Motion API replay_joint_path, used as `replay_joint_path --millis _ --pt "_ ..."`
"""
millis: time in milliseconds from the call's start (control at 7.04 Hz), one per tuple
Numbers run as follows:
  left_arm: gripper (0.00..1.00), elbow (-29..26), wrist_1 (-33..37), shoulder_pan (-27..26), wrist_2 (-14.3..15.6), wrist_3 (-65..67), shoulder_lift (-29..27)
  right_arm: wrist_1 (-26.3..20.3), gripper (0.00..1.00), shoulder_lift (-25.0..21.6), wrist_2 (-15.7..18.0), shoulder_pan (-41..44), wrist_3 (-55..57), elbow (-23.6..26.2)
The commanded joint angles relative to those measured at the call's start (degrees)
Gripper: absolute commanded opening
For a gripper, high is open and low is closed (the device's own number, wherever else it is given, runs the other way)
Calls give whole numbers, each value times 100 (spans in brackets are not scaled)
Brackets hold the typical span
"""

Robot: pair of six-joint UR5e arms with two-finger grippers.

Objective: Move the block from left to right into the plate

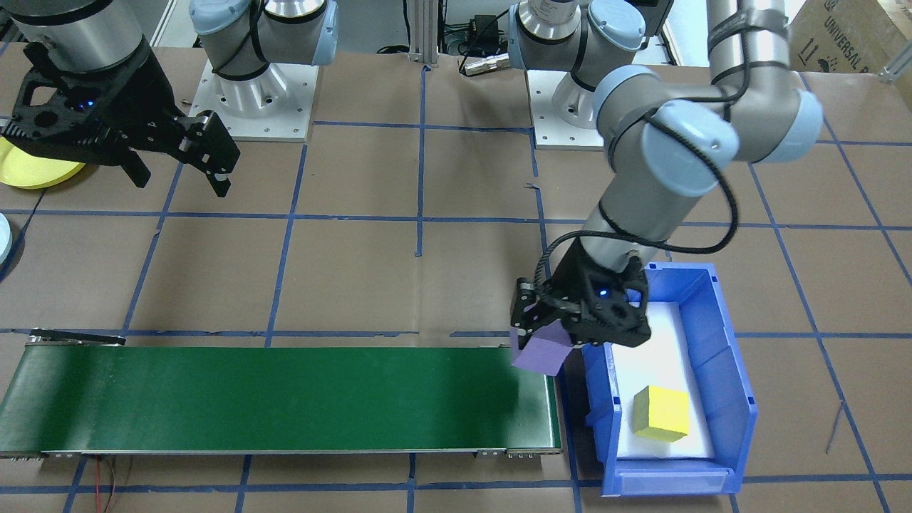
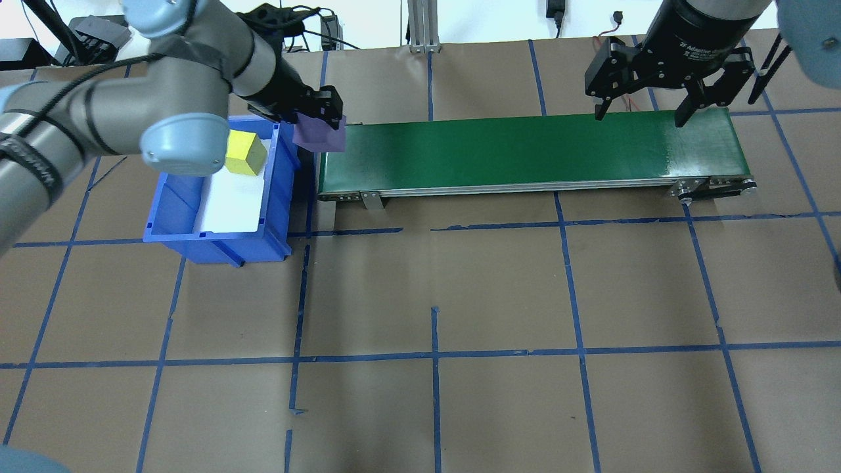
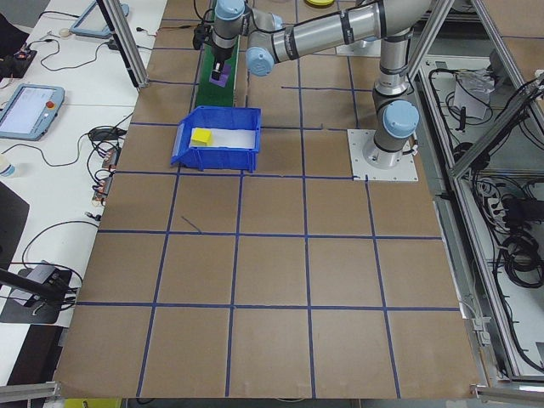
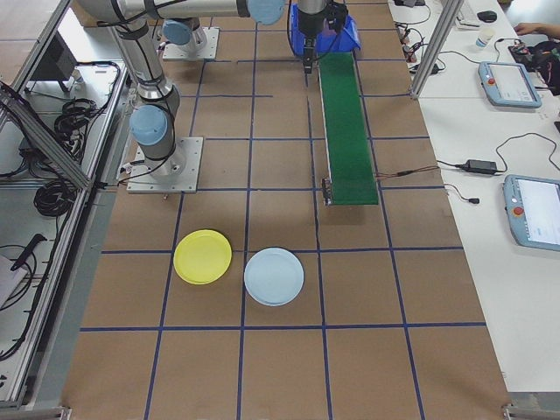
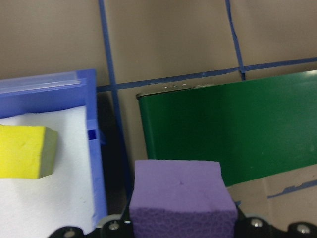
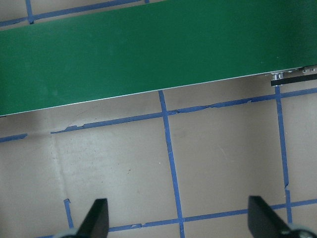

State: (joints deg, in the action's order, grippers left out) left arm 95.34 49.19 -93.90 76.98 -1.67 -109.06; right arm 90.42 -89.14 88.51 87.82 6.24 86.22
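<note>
Step in hand, judged: the transfer from bin to belt. The left gripper point(image 1: 552, 335) is gripping a purple block point(image 1: 539, 352) and is holding it in the air at the near end of the green conveyor belt point(image 2: 525, 151), just past the wall of the blue bin point(image 2: 279, 190). In the left wrist view the block is filling the bottom centre, with the belt's end lying at 12 to 1 o'clock from it and the bin at 9 o'clock.

A yellow block point(image 1: 662, 413) is sitting on the white liner inside the bin, untouched.

The right gripper point(image 2: 657, 98) is hanging with its jaws spread and nothing between them, above the table beside the belt; the right wrist view shows only belt and taped table under it.

The yellow plate point(image 4: 203, 256) is lying on the table well apart from both grippers, beyond the belt's far end, with a pale blue plate point(image 4: 274, 276) just beside it.

Next move, judged: the left arm needs to lower the purple block squarely onto the belt and release it there. The right gripper would then need to take it at the far end for the plate.
</note>
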Motion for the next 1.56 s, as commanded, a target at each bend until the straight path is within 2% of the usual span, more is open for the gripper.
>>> replay_joint_path --millis 0,142,284,426,568,852,994,1136,1278,1420 --pt "35 37 -699 -427 168 369 -615 2 100 -6 -10 -2 0 0" --pt "38 37 -701 -427 168 361 -643 2 100 2 -1 -2 0 0" --pt "99 55 -657 -427 229 352 -634 2 100 2 -10 -2 -9 0" --pt "100 29 -648 -427 639 309 -643 2 100 11 -36 -10 -9 9" --pt "100 -76 -639 -427 739 282 -530 -7 100 11 -53 -63 -9 0" --pt "100 -225 -500 -296 1265 -75 -266 -42 100 11 -80 -177 -9 9" --pt "100 -314 -464 105 1258 -540 -239 10 100 20 -106 -325 -9 -26" --pt "100 -332 -342 605 1189 -1006 -195 -24 100 11 -498 -788 -26 -35" --pt "100 -332 -271 967 1171 -1750 -203 28 100 107 -1024 -1228 -696 -61" --pt "100 -323 -270 1258 1170 -2131 -308 89 100 230 -899 -1432 -1095 -44"
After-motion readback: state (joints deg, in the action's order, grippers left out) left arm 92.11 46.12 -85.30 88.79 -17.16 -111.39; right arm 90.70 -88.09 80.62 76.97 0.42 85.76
